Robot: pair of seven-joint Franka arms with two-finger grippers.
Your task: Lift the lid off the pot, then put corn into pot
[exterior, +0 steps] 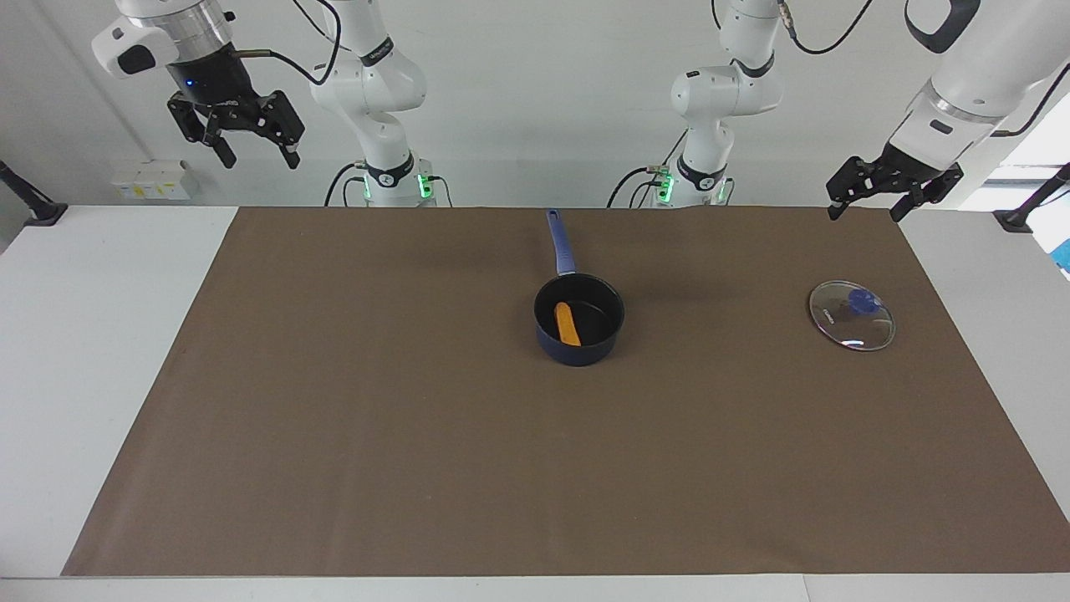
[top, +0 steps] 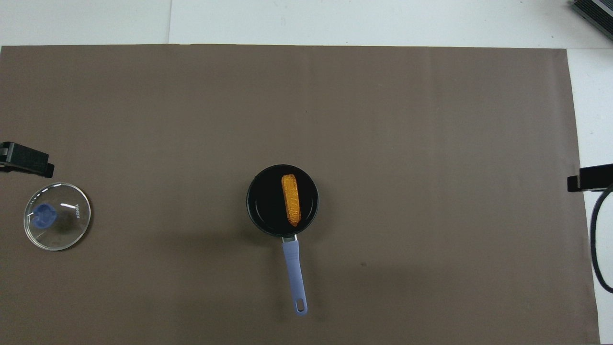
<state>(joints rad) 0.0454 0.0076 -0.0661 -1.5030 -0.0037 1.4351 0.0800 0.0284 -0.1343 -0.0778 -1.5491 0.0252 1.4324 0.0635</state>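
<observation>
The dark blue pot [exterior: 579, 334] [top: 258, 199] stands uncovered mid-table, its long blue handle [exterior: 560, 242] [top: 294, 270] pointing toward the robots. The orange-yellow corn [exterior: 568, 323] [top: 291, 200] lies inside the pot. The glass lid [exterior: 852, 315] [top: 57, 223] with its blue knob lies flat on the mat toward the left arm's end. My left gripper [exterior: 865, 201] hangs open and empty, raised above the mat's edge near the lid; only its tip [top: 26, 160] shows in the overhead view. My right gripper [exterior: 251, 142] hangs open and empty, high at the right arm's end.
A brown mat [exterior: 334, 418] [top: 431, 143] covers most of the white table. Small white boxes [exterior: 155, 180] sit by the wall at the right arm's end. A black cable [top: 596, 239] loops at the overhead view's edge.
</observation>
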